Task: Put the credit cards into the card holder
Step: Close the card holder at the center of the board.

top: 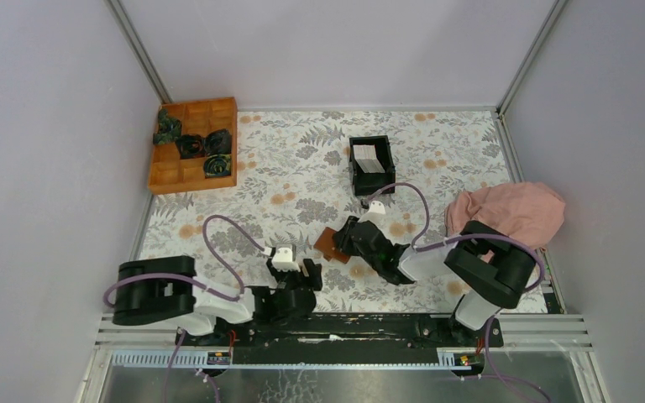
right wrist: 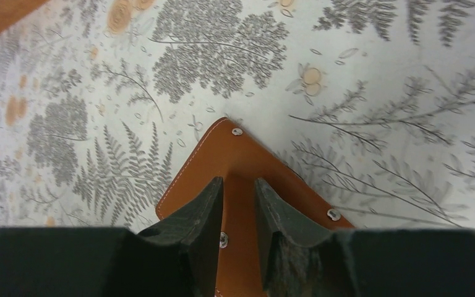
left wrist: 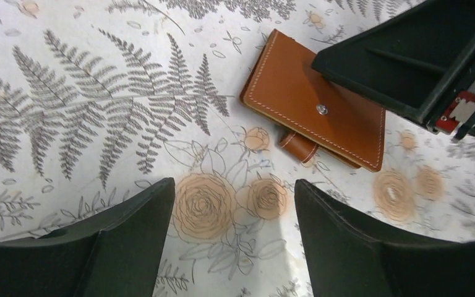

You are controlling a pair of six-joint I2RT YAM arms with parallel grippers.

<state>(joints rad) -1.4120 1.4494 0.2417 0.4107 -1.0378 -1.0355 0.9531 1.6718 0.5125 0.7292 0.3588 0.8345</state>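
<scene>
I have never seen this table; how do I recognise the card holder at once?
On the floral table, look near the middle, at the right arm's fingers. There lies the card holder, a small flat reddish-brown leather-like wallet with pale stitching. The black box behind it has upright walls, and the orange tray is a far-left compartment grid.

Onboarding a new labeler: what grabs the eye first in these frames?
The brown card holder mid-table, with the right gripper down on it and the left gripper open just short of it. Farther back, white credit cards sit in a black box; a pink cloth lies at the right edge.
</scene>
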